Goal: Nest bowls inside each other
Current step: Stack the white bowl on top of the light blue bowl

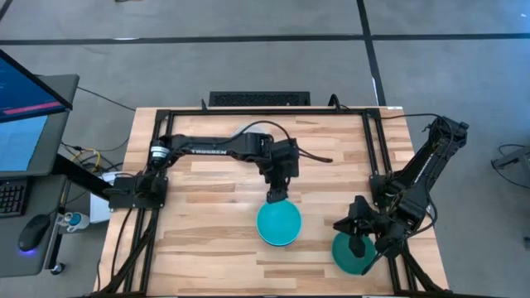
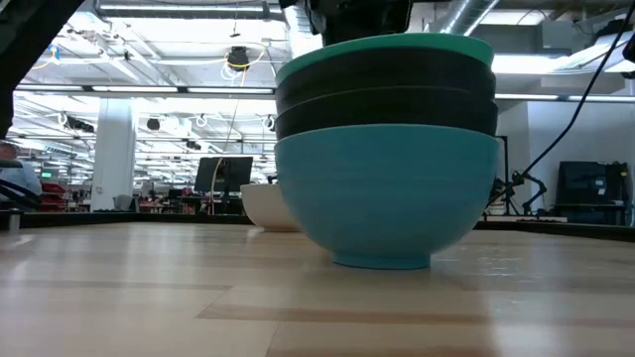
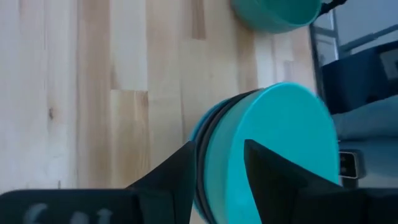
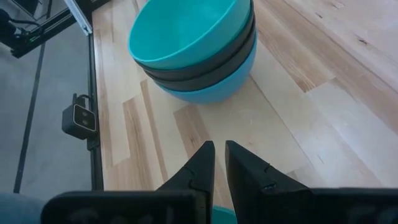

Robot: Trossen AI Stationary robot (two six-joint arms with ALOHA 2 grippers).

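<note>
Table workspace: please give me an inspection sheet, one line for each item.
Surface: wooden table, bare planks.
Job's things: stack of four nested bowls, light blue at the bottom, two black, teal green on top; white bowl behind it; separate bowl near the table edge.
Clutter: nothing seen.
Grippers: left gripper at the stack's rim; right gripper over the separate bowl.
Cables: black cable along the left arm.
Surroundings: monitor, grey floor.

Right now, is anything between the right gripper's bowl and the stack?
No, the left gripper is at the far rim of the stack; the table between the stack and the loose bowl under the right gripper is bare.
</note>
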